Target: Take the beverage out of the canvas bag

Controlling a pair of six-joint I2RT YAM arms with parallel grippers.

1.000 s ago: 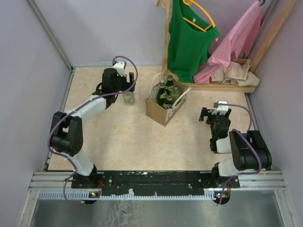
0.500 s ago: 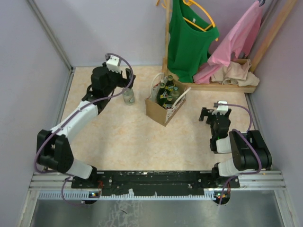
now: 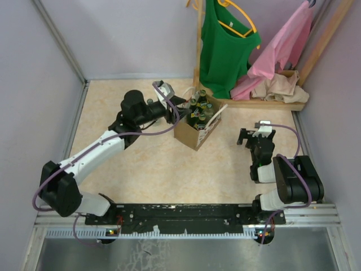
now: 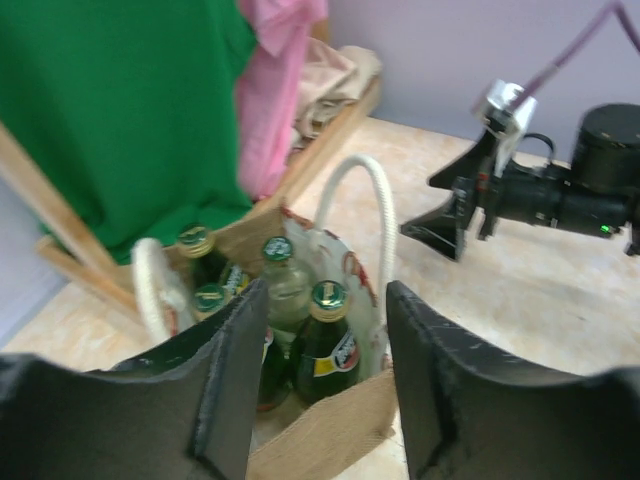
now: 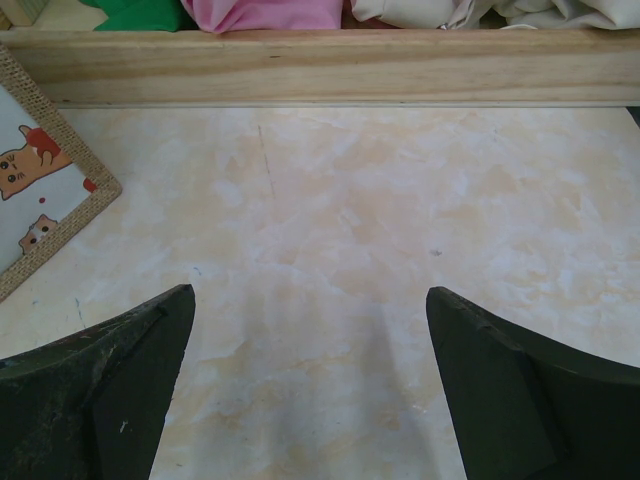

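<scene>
— Toward the far middle of the table (image 3: 141,164), just in front of the clothes rack (image 3: 254,103), what stood there?

— The canvas bag (image 3: 189,132) stood upright with its mouth open. Its two white loop handles (image 4: 382,215) arched above the rim.

— And the drinks?

— Four inside it, and one on the table to its left. The left wrist view showed four bottles (image 4: 325,335) standing close together, each with a green cap. One was clear glass, and the one in front was dark with a yellow label.

— Where was the left gripper (image 4: 328,290)?

— It reached in from the bag's left side, above the rim. Its fingers (image 4: 235,380) were spread apart and gripped nothing, and the bottle caps showed through the gap. Whether a finger touched the bag, I could not tell.

— And the right gripper (image 5: 308,292)?

— It was well apart from the bag, on the right side of the table, low over bare tabletop. Its fingers were wide apart too and held nothing. Its wrist view caught a cat-printed corner of the bag at the left edge, and the rack's wooden base rail (image 5: 320,65) ran across the top.

— What hung on the rack?

— A green shirt (image 3: 225,45) hung on a yellow hanger (image 3: 242,20), with a pink garment (image 3: 282,51) beside it. Beige cloth (image 3: 282,87) was heaped on the base.
</scene>
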